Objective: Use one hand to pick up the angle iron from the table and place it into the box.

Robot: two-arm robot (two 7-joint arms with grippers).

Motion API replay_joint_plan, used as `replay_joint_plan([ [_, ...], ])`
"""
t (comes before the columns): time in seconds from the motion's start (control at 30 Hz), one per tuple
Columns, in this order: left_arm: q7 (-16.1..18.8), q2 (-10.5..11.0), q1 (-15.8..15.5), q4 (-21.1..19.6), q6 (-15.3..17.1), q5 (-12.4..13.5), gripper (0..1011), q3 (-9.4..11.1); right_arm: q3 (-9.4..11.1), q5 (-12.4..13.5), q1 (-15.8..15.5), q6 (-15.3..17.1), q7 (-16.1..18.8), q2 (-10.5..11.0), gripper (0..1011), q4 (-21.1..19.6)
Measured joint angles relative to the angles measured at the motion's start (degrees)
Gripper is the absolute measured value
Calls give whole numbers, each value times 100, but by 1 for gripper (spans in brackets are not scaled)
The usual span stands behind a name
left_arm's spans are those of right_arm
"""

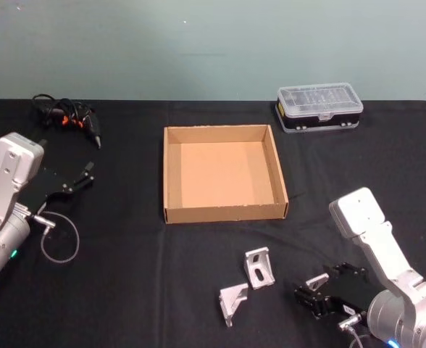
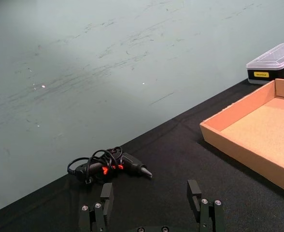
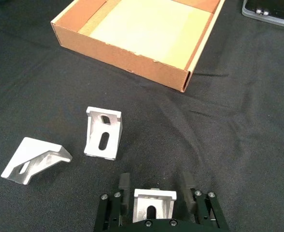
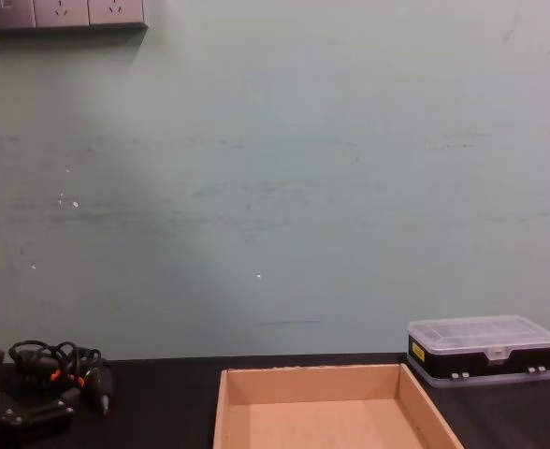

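Currently right gripper [image 3: 156, 180] straddles angle iron [image 3: 154, 205], jaws spread; its slotted face stands upright, slot vertical. Left gripper [image 2: 150, 186] wide open.

Tan box [image 1: 224, 212], black table [image 1: 126, 290], silver angle iron [image 1: 259, 267], clear-lidded black case [image 1: 319, 107]

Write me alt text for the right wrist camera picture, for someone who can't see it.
The right gripper straddles an angle iron lying on the black table, with its fingers open on either side. Ahead of it sit an upright angle iron and a tipped angle iron, with the empty cardboard box beyond.
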Motion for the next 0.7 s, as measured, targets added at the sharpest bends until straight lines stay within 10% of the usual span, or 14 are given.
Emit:
replay_joint_plan([
  [0.27, 0, 0, 0, 0, 0, 0, 1000, 0, 0, 7, 0, 5, 4, 2, 466, -3],
  [0.7, 0, 0, 0, 0, 0, 0, 1000, 0, 61, -80, -8, -129, 99, 28, 459, -90],
])
